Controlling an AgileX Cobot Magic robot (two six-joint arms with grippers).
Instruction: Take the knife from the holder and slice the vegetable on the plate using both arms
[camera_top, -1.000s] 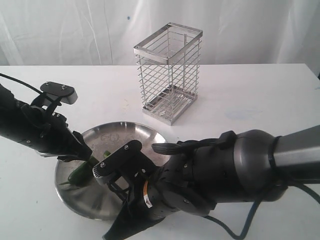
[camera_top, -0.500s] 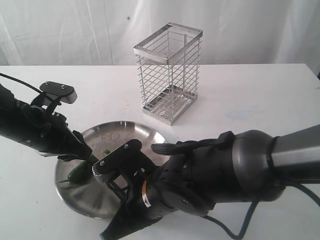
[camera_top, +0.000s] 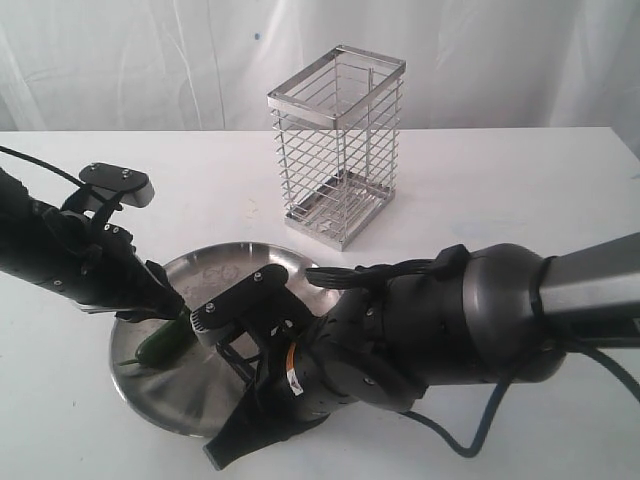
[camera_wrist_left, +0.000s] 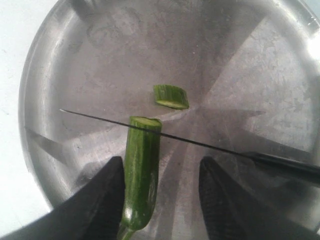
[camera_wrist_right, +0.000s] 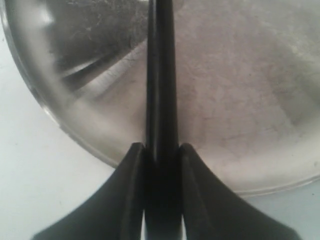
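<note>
In the left wrist view the dark green vegetable (camera_wrist_left: 141, 175) lies on the plate (camera_wrist_left: 260, 75), stem toward my left gripper (camera_wrist_left: 160, 165). That gripper is open; the pepper rests against one finger (camera_wrist_left: 102, 197) and stands clear of the other. The knife (camera_wrist_left: 200, 144) has its thin blade across the pepper's cut end. A short cut piece (camera_wrist_left: 171, 96) lies just beyond the blade. My right gripper (camera_wrist_right: 161, 146) is shut on the knife's black handle (camera_wrist_right: 161, 100) at the plate's rim (camera_wrist_right: 75, 132). In the exterior view the vegetable (camera_top: 165, 343) shows below the left gripper (camera_top: 165, 305). The blade is hidden there.
The wire holder (camera_top: 337, 145) stands upright on the white table (camera_top: 520, 200) behind the plate (camera_top: 230, 268), with nothing in it. The bulky right arm (camera_top: 430, 335) covers the plate's right and front part.
The right arm has shifted a little up over the plate with the knife. The cut piece seen in the exterior view is now hidden behind it. The left arm has not moved.
</note>
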